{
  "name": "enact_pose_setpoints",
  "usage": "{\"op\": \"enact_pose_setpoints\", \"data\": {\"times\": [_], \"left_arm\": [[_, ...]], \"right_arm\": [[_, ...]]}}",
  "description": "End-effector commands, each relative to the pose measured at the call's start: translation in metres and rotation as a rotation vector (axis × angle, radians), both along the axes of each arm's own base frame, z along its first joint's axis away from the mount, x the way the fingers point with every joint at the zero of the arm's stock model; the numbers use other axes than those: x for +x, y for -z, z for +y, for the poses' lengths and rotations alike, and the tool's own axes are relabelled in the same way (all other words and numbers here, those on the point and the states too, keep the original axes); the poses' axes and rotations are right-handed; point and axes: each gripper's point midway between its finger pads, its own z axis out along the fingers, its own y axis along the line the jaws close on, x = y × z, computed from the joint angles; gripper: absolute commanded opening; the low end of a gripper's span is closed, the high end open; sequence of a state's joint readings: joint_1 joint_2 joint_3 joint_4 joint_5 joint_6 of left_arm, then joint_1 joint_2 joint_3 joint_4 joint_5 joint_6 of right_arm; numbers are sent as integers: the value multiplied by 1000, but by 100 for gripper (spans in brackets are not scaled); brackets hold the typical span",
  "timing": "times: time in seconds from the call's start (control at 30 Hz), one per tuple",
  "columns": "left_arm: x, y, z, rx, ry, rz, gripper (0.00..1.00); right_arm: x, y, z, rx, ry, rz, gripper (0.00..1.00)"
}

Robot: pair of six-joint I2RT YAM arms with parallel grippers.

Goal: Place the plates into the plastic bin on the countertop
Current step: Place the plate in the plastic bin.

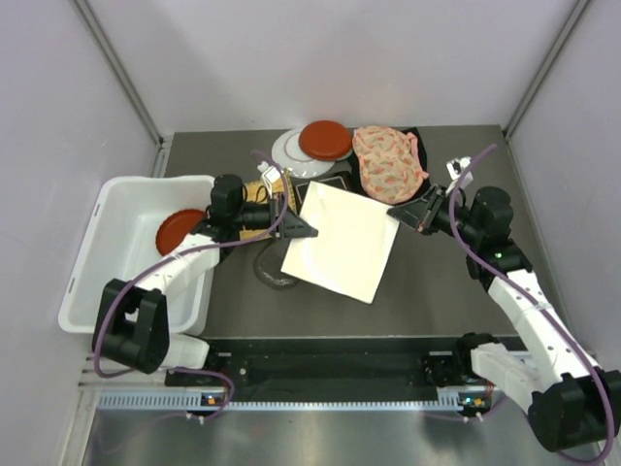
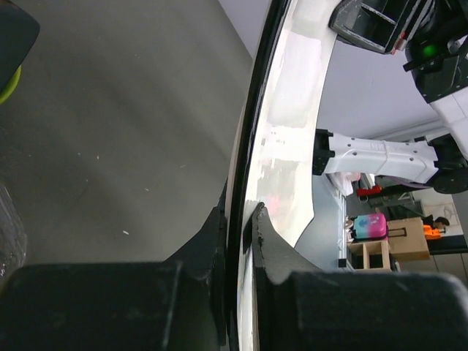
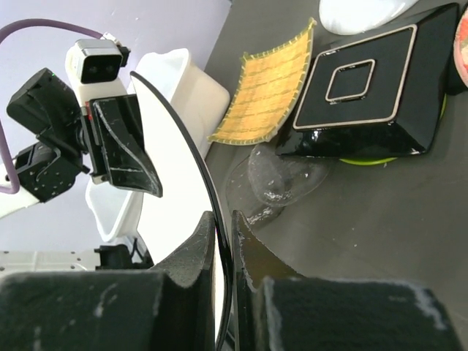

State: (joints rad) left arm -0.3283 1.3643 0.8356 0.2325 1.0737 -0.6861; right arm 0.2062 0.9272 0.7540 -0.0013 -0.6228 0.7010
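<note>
item: square plate (image 1: 340, 243) — cream-white, thin dark rim | where: held off the surface (image 1: 437, 282), right of the plastic bin (image 1: 121, 262) | left fingers (image 1: 299, 227): clamped on its left edge | right fingers (image 1: 404, 214): clamped on its right corner

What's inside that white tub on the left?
One red plate lies in the bin, near its right wall. The left arm reaches over that side, so part of the plate and the bin floor beneath the arm is hidden.
</note>
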Motion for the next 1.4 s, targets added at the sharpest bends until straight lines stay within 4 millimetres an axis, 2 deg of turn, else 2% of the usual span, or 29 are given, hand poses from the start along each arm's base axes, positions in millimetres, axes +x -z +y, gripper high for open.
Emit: {"op": "enact_pose_setpoints", "data": {"times": [0.0,0.07,0.1,0.17,0.2,0.27,0.3,0.33,0.6,0.7,0.8,0.9,0.93,0.97,1.0,1.07,1.1,1.13,1.17,1.2,1.23,1.3,1.37], "left_arm": [[-3,-9,-11,-13,29,-117,0],[0,-8,-9,8,1,-135,0],[4,-8,-8,21,-25,-147,0],[7,-11,-5,36,-46,-183,0],[7,-10,-4,43,-57,-181,0],[12,-13,2,47,-90,-204,0],[13,-13,3,49,-101,-208,0],[15,-13,5,52,-111,-209,0],[28,-18,22,47,-166,-207,0],[36,-27,35,42,-220,-230,0],[53,-42,59,32,-319,-267,0],[81,-57,98,81,-484,-258,0],[97,-60,123,120,-584,-260,0],[107,-68,138,138,-638,-253,0],[112,-62,161,166,-706,-200,0],[116,-65,181,157,-781,-176,0],[122,-73,200,135,-842,-208,0],[121,-82,208,96,-885,-212,0],[121,-75,217,79,-921,-189,0],[123,-78,237,57,-989,-188,0],[126,-88,247,2,-1032,-193,0],[128,-90,274,-50,-1110,-179,0],[131,-104,284,-130,-1117,-165,0]], "right_arm": [[7,-37,2,6,34,-99,4],[11,-36,-1,-10,55,-106,16],[11,-29,-4,-33,63,-81,32],[12,-26,-7,-50,82,-76,50],[12,-23,-8,-66,84,-74,67],[13,-19,-10,-80,95,-65,76],[13,-20,-11,-91,98,-71,87],[13,-17,-12,-100,104,-60,90],[15,-11,-25,-154,175,-38,94],[15,-8,-30,-169,201,-28,95],[16,-5,-35,-186,227,-16,95],[19,-5,-40,-211,250,-8,95],[19,-7,-40,-217,253,-10,95],[20,-9,-41,-220,257,-12,95],[20,-12,-41,-224,254,-17,95],[20,-14,-42,-227,260,-23,95],[20,-15,-42,-228,263,-27,95],[20,-14,-43,-231,268,-23,95],[20,-11,-44,-233,272,-18,95],[20,-8,-45,-233,274,-12,95],[21,-9,-45,-229,278,-19,95],[22,-4,-44,-219,283,-9,95],[24,-2,-44,-204,292,-7,95]]}}
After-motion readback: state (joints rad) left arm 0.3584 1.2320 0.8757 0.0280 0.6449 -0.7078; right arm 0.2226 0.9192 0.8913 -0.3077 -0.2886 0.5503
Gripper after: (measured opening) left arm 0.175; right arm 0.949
